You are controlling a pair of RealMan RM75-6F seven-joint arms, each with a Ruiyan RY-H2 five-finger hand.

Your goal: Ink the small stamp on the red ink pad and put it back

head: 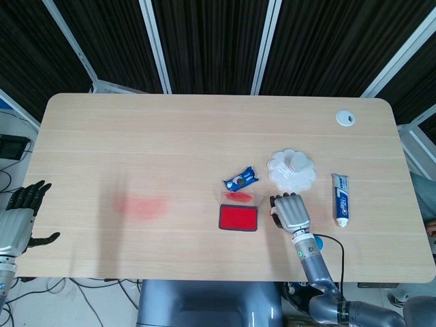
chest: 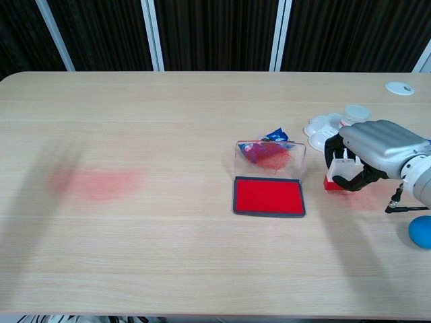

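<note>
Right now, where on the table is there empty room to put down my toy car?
Lots of bare table runs along the far edge and the whole left half, apart from the faint red smudge. It is crowded on the right: the red ink pad, blue wrapper, white flower-shaped tray, toothpaste tube, and right hand holding the small stamp.

Small stamp (chest: 335,180) in right hand (chest: 367,156)

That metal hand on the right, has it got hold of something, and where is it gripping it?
Yes: the right hand grips the small stamp by its white upper part, red base showing below. The left hand holds nothing.
</note>
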